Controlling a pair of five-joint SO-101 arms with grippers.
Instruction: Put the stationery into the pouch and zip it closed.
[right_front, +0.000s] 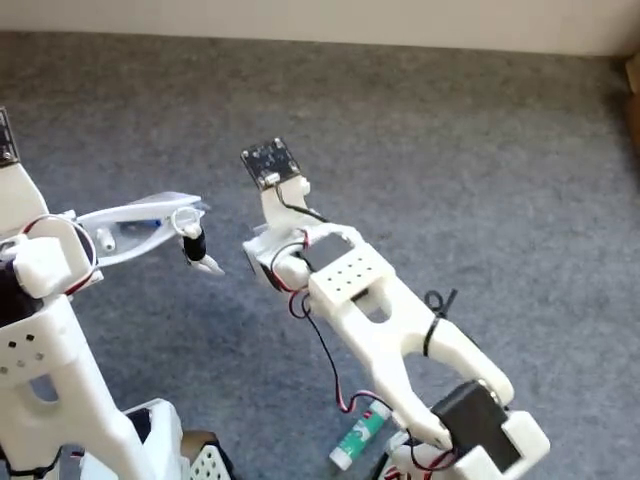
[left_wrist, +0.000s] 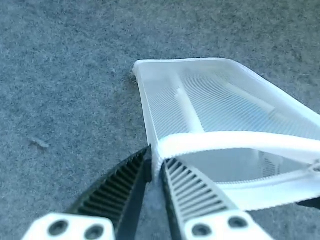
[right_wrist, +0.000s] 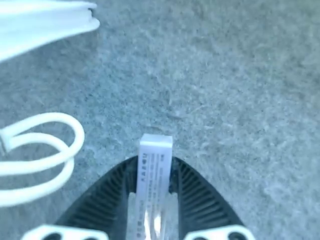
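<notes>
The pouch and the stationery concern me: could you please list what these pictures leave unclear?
1. Left wrist view: long pale shapes inside the pouch, blurred behind its mesh wall, cannot be named.
2. Left wrist view: the pouch's far end is cut off by the edge.
3. Right wrist view: the white item in the right gripper is half hidden between its jaws.
4. High view: the green stick near the bottom edge is too small to identify.
</notes>
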